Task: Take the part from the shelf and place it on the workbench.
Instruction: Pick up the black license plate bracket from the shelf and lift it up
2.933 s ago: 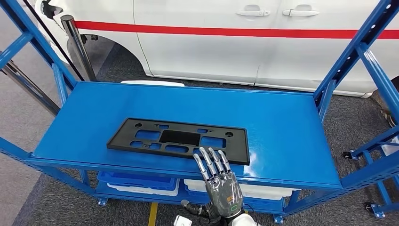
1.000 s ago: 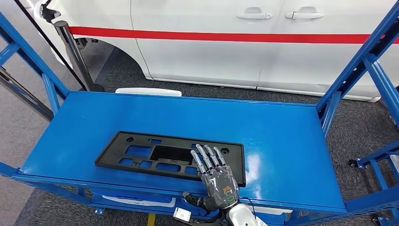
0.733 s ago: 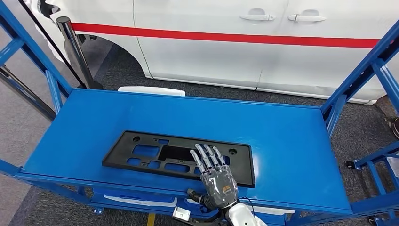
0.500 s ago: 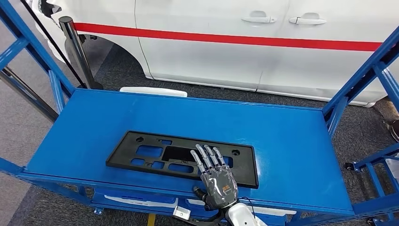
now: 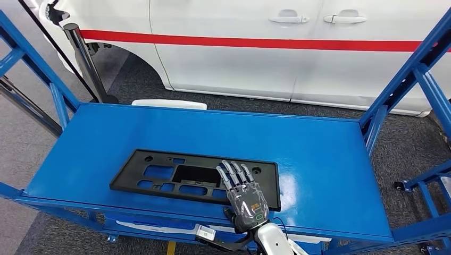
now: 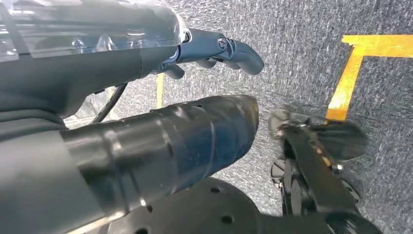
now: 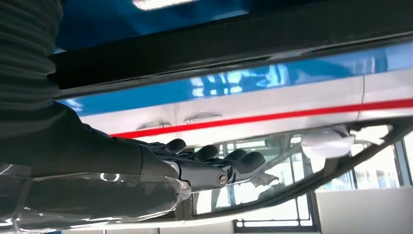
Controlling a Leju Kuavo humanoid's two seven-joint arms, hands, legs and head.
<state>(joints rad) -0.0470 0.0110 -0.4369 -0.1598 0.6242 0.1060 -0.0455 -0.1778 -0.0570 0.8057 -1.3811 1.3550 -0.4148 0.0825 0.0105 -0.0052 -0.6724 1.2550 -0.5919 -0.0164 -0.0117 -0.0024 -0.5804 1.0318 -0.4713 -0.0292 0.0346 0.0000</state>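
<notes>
Car workshop: white car, blue shelving

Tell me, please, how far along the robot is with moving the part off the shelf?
Early. Done: the right robot hand has reached the black part, fingers extended over its near right portion. In hand: nothing is lifted; the part lies flat on the blue shelf. Left: grip it, lift it clear and carry it to the workbench. The left robot hand hangs over the floor, holding nothing.

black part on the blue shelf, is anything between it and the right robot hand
Nothing visible. The right robot hand is already over the near edge of the black part, fingers extended flat above it. The blue shelf around the part carries nothing else. Whether the fingers touch the part is unclear.
</notes>
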